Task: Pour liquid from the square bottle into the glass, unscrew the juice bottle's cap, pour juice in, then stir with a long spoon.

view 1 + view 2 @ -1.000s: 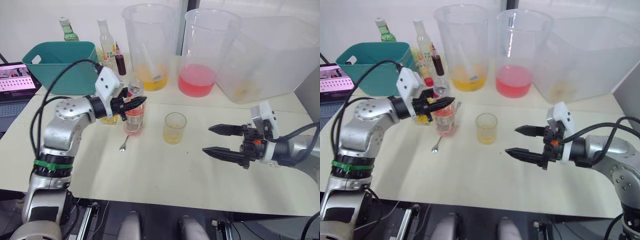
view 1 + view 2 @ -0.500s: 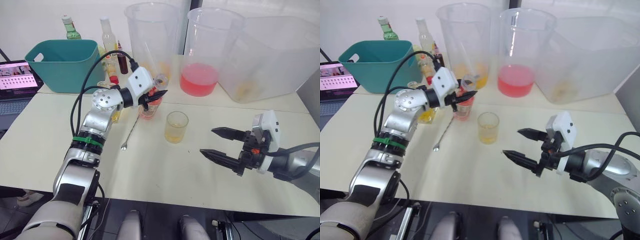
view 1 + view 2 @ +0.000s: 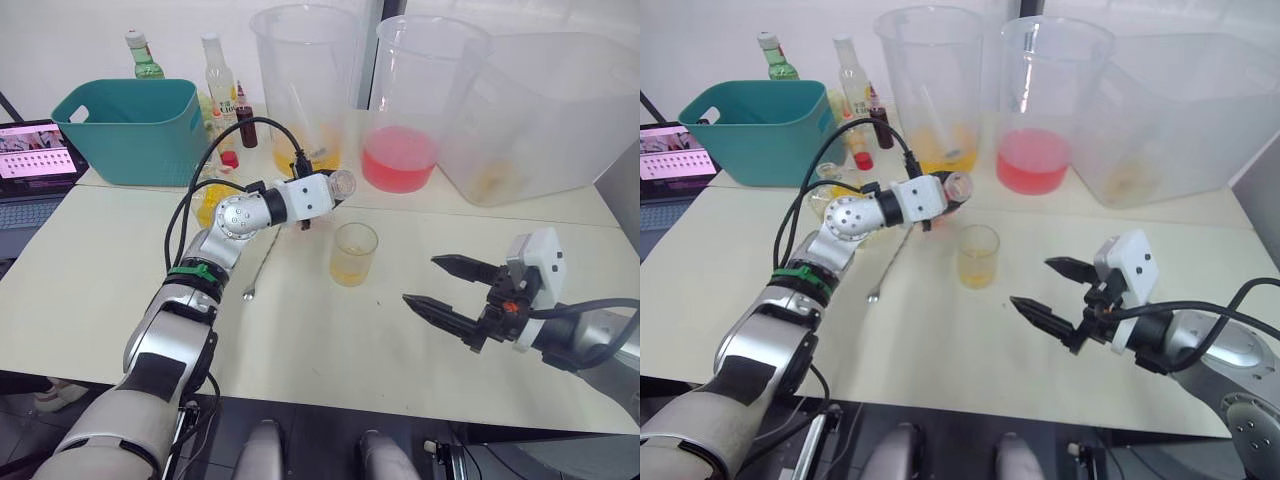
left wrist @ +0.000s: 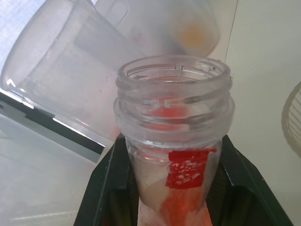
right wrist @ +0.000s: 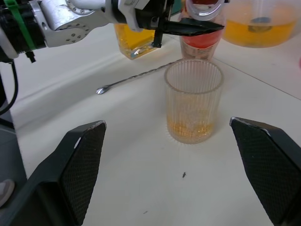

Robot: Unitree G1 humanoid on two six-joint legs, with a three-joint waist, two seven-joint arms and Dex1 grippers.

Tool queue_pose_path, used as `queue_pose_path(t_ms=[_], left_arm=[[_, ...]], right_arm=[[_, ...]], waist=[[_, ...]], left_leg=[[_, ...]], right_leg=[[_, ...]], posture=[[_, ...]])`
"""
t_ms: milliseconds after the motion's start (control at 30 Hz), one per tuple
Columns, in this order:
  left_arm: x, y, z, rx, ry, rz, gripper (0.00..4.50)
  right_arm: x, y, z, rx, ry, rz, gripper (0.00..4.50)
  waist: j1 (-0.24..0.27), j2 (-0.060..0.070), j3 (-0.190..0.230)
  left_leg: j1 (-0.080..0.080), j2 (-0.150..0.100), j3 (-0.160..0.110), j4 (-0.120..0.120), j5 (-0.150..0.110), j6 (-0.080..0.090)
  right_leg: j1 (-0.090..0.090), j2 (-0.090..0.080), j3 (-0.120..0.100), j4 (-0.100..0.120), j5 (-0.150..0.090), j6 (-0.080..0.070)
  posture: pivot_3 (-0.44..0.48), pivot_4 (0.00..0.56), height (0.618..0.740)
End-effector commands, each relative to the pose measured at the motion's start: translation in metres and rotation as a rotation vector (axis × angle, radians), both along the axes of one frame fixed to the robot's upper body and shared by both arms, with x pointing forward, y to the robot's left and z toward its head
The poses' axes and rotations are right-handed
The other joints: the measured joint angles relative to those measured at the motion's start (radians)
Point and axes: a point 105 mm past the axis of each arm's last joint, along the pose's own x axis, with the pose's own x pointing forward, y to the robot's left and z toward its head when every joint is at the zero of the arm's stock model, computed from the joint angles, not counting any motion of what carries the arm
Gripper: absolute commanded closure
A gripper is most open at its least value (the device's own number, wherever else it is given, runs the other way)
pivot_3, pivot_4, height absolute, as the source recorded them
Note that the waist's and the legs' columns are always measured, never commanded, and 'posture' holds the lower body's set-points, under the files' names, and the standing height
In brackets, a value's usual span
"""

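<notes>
My left gripper (image 4: 171, 188) is clamped on the juice bottle (image 4: 175, 141), its 2 black fingers (image 4: 110, 183) pressed to either side just under the neck, and the bottle is lifted and tipped with its open mouth pointing toward the glass (image 3: 353, 253), so I judge the cap is already off; a small red-topped cap (image 3: 229, 158) stands back by the other bottles, though I cannot be sure it is this one. My right gripper (image 3: 455, 290) hangs over the table (image 3: 330, 350) with its jaws spread wide and nothing between them, pointing at the glass but well apart from it. The glass stands upright near the middle of the table with a shallow layer of yellow liquid in the bottom, which tells me the pour from the square bottle (image 5: 136, 42) is done; that bottle stands upright behind my left arm, some yellow liquid left in it. The long spoon (image 5: 136, 77) lies flat on the table between the glass and the square bottle, bowl end toward me, untouched. At the back stand 2 big measuring jugs, 1 with yellow liquid (image 3: 300, 90) and 1 with pink (image 3: 405, 100), and a teal tub (image 3: 130, 125) off to my left. No pink shows in the glass, so I reckon the juice pour is only starting, with stirring left to do
</notes>
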Motion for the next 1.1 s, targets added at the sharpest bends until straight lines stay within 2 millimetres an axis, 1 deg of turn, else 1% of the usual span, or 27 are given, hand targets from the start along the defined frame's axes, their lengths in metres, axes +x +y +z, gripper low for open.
queue_pose_path(t_ms=[33, 133, 233, 433, 533, 700, 1100], left_arm=[[-0.006, -0.01, 0.024, -0.005, -0.16, -0.03, 3.12], [-0.01, -0.013, 0.014, 0.078, -0.253, -0.043, 3.12], [-0.011, -0.013, 0.011, 0.124, -0.324, -0.041, 3.12], [-0.008, -0.011, 0.012, 0.154, -0.423, -0.013, 3.12], [-0.007, -0.012, 0.017, 0.155, -0.479, 0.001, 3.12], [-0.005, -0.012, 0.018, 0.167, -0.531, 0.017, 3.12], [-0.007, -0.014, 0.017, 0.193, -0.6, 0.003, 3.12]], right_arm=[[-0.004, 0.007, 0.012, 0.015, -0.064, 0.018, 0.04], [-0.003, 0.009, 0.015, 0.02, -0.071, 0.011, 0.04], [-0.002, 0.01, 0.016, 0.021, -0.072, 0.007, 0.04], [-0.002, 0.01, 0.014, 0.01, -0.058, -0.004, 0.04], [0.001, 0.008, 0.012, 0.014, -0.056, -0.027, 0.04], [0.005, 0.005, 0.008, 0.001, -0.049, -0.049, 0.04], [0.005, 0.002, 0.006, -0.006, -0.051, -0.055, 0.04]], waist=[[-0.001, 0.0, 0.0], [0.0, 0.0, 0.0], [0.001, 0.0, 0.0], [0.001, 0.0, 0.0], [0.002, 0.0, 0.0], [0.002, 0.0, 0.0], [0.002, 0.0, 0.0]], left_leg=[[0.0, 0.0, 0.0, 0.0, 0.0, 0.0], [0.0, 0.0, 0.0, 0.0, 0.0, 0.0], [0.0, 0.0, 0.0, 0.0, 0.0, 0.0], [0.0, 0.0, 0.0, 0.0, 0.0, 0.0], [0.0, -0.001, 0.0, 0.0, 0.0, 0.0], [0.0, -0.001, 0.0, 0.0, 0.0, 0.0], [0.0, -0.001, 0.0, 0.0, 0.001, -0.001]], right_leg=[[0.0, 0.0, 0.0, 0.0, 0.0, 0.0], [0.0, 0.0, 0.0, 0.001, 0.0, 0.0], [0.0, 0.0, 0.0, 0.001, 0.0, 0.0], [0.0, 0.0, 0.0, 0.001, 0.0, 0.0], [0.0, -0.001, 0.0, 0.002, 0.0, 0.0], [0.0, -0.001, -0.001, 0.002, 0.0, 0.0], [0.0, -0.001, -0.001, 0.002, 0.0, 0.0]], posture=[[0.0, 0.15, 0.719], [0.0, 0.15, 0.719], [0.0, 0.15, 0.719], [0.0, 0.15, 0.719], [0.0, 0.15, 0.719], [0.0, 0.15, 0.719], [0.0, 0.15, 0.719]])
